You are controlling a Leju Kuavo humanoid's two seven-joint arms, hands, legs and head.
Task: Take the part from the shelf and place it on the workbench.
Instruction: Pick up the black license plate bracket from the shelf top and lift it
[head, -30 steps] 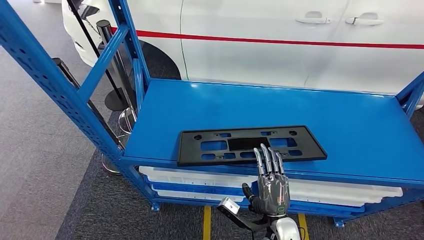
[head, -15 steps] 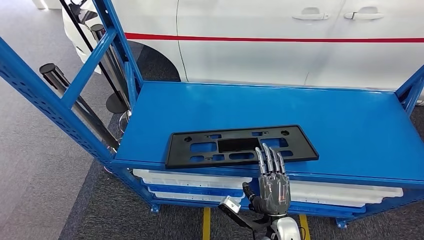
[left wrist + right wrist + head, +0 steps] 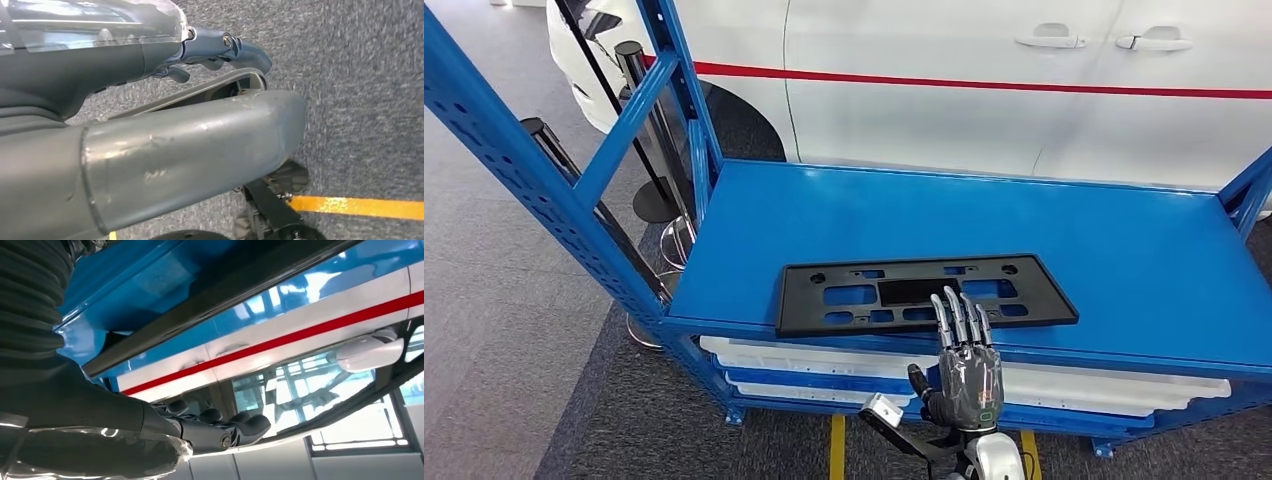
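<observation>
The part, a flat black plate frame (image 3: 924, 292) with several cut-outs, lies near the front edge of the blue shelf top (image 3: 924, 205). My right hand (image 3: 967, 365) rises in front of the shelf edge, fingers (image 3: 957, 315) straight and slightly apart. Their tips overlap the part's near edge and grip nothing. In the right wrist view the right hand (image 3: 210, 432) stretches up in front of the blue shelf. My left hand (image 3: 150, 110) hangs over grey carpet with nothing in it.
A white car (image 3: 1024, 100) with a red stripe stands just behind the shelf. White trays (image 3: 824, 355) sit on the lower level. Blue slanted uprights (image 3: 534, 170) frame the left end, with a black stanchion (image 3: 639, 60) beyond. A yellow floor line (image 3: 837, 455) runs below.
The whole picture swayed left and came back, so the camera moved. My right hand stays at the part's near edge with its fingers straight.
</observation>
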